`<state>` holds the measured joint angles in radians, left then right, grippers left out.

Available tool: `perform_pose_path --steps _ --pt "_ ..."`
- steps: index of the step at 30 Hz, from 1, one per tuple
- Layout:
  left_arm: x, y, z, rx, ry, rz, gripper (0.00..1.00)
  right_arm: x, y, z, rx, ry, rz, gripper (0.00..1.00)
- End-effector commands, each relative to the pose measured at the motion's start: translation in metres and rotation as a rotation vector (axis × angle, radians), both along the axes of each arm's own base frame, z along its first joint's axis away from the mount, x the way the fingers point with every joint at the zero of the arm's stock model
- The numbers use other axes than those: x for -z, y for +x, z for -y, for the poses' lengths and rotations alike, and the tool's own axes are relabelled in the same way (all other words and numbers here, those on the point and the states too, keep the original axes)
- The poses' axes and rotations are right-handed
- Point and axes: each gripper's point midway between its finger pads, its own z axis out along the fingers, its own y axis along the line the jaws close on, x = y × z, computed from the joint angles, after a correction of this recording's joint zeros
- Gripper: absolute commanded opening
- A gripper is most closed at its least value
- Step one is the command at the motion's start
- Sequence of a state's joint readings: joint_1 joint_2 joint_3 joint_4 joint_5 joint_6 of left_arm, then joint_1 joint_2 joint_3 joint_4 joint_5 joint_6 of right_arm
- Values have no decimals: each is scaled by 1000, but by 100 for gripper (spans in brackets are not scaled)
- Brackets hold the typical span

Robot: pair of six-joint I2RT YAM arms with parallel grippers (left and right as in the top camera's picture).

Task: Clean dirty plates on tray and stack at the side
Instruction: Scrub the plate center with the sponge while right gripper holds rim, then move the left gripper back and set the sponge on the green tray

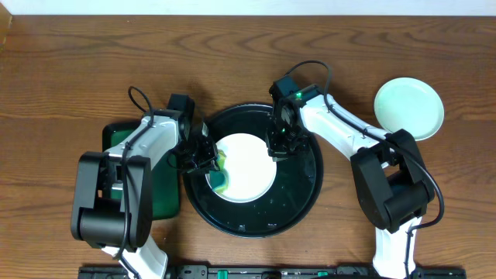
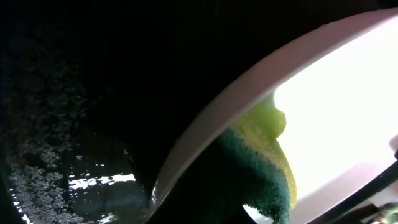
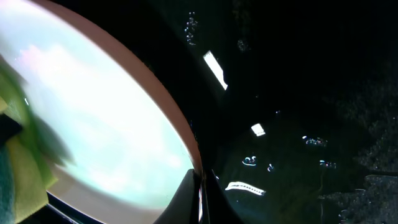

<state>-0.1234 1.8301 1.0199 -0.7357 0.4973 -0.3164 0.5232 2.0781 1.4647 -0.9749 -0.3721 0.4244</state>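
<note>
A white plate point(image 1: 246, 167) lies inside the round black tray point(image 1: 302, 198). My right gripper point(image 1: 280, 145) is shut on the plate's right rim; in the right wrist view the two fingers point(image 3: 186, 199) pinch the rim of the plate point(image 3: 93, 118). My left gripper point(image 1: 204, 157) is at the plate's left edge, shut on a yellow-and-green sponge point(image 1: 221, 177) that presses on the plate. The left wrist view shows the sponge point(image 2: 270, 171) against the plate point(image 2: 336, 106). A second plate, pale green, rests on the table at the far right.
A green rectangular tray point(image 1: 159, 194) sits left of the black tray, partly under my left arm. The black tray's floor point(image 2: 74, 186) is wet, with droplets and foam. Bare wooden table point(image 1: 232, 54) lies behind.
</note>
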Motion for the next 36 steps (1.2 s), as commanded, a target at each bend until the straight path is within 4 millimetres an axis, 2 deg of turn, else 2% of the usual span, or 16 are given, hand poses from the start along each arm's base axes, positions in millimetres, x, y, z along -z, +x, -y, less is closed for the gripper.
perform_pose_path --steps 1,4,7,10,15,19,20,21,25,27,30,34,36 --pt "-5 27 -44 13 216 128 7 -9 5 1 1 15 28 1" --pt "-38 41 -39 25 186 245 7 -9 6 -1 -7 23 35 1" --pt "-74 46 -32 20 137 351 8 -9 6 -1 -11 26 39 1" --pt "-107 38 -30 16 114 423 8 -10 8 -3 -12 31 49 1" --pt "-133 18 -36 11 134 456 13 -10 13 -6 -11 42 68 1" --pt "-130 0 -58 -22 231 388 15 -10 14 -11 -21 51 84 2" --pt "-127 -4 -62 -31 237 360 14 -10 15 -12 -24 54 89 11" --pt "-124 -8 -65 -42 241 334 15 -10 15 -14 -26 57 94 26" --pt "-120 -14 -90 -109 285 284 15 -10 17 -17 -32 64 106 58" --pt "-119 -14 -108 -158 327 276 16 -10 16 -20 -39 68 112 60" --pt "-115 -15 -136 -223 389 250 16 -11 17 -26 -45 79 128 58" --pt "-100 -19 -156 -267 391 180 16 -12 17 -37 -65 96 153 50" --pt "-94 -19 -160 -275 389 154 16 -12 14 -42 -78 99 157 49"
